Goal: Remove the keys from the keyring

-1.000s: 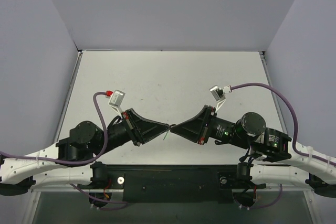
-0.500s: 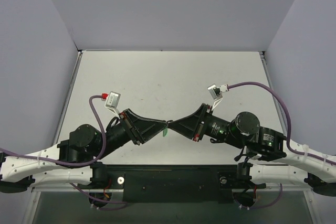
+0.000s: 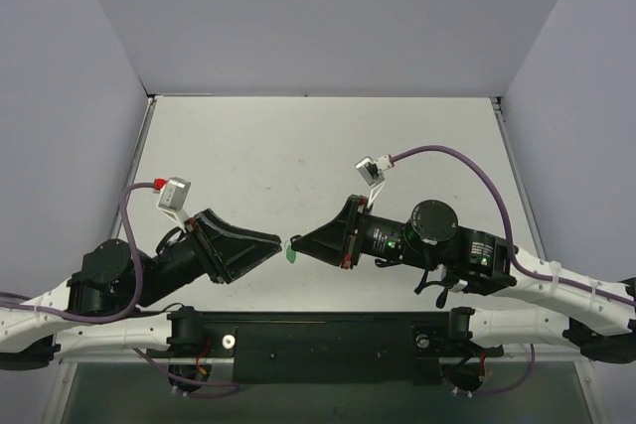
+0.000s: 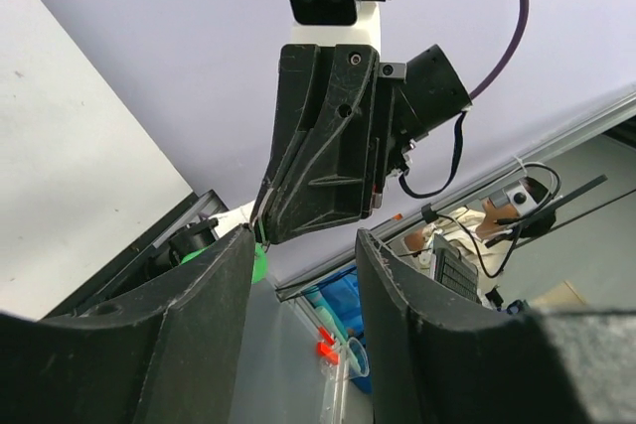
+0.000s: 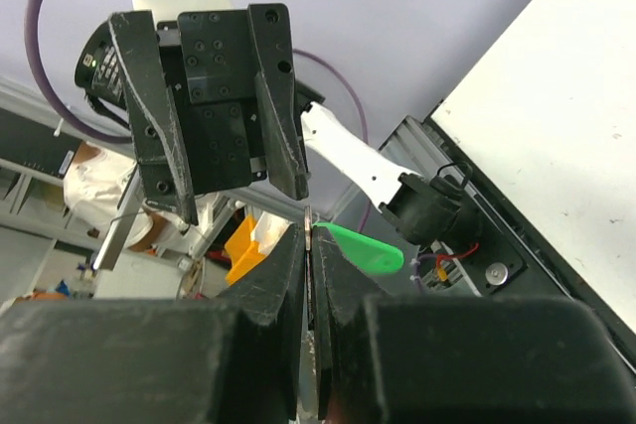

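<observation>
One green keyring (image 5: 363,247) juts from closed right end effector (image 5: 310,235) tips.

Table (image 3: 298,146): white, matte, faintly scuffed, spread out below me.
Back wall (image 3: 328,17): plain pale lilac, meeting the table's far edge.
Left wall (image 3: 60,96): same lilac, close by my side.
Right wall (image 3: 586,67): same lilac.
Beyond the booth: cluttered room, blurred; a blue bin (image 4: 333,297) and something yellow-orange (image 5: 243,245).
Light: even and soft, with faint shadows.

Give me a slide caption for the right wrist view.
Right end effector pinches the green keyring while the open left end effector faces it.
</observation>
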`<control>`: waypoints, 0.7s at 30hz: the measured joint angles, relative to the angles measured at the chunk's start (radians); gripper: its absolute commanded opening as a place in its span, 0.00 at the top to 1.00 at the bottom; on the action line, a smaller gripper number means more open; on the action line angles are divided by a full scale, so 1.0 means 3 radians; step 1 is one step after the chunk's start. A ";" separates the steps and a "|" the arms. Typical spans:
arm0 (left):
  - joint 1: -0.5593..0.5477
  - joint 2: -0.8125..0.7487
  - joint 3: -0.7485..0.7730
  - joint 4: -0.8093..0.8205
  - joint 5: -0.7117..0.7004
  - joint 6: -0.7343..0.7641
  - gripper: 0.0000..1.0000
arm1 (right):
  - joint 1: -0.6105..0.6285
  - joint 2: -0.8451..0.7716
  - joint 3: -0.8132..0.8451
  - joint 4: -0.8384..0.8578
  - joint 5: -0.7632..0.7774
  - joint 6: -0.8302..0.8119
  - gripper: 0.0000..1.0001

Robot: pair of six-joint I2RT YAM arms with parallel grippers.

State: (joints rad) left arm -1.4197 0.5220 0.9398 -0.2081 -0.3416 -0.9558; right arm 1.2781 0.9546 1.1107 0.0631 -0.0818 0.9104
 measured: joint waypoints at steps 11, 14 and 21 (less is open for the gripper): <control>0.0000 -0.0200 -0.0010 -0.0212 -0.0005 0.0027 0.54 | -0.0005 0.0197 0.0202 -0.0033 -0.0506 -0.0107 1.00; 0.0000 -0.0326 -0.0278 -0.0037 -0.0083 -0.0061 0.57 | -0.0042 0.0167 0.0198 -0.0047 -0.0510 -0.0111 1.00; 0.0000 -0.0262 -0.0446 0.0155 -0.0172 -0.0130 0.62 | -0.0112 0.0079 0.0193 -0.0043 -0.0365 -0.0084 1.00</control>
State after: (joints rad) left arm -1.4197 0.4435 0.8059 -0.1616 -0.3931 -0.9947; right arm 1.2446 0.9783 1.1687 0.0502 -0.1913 0.8852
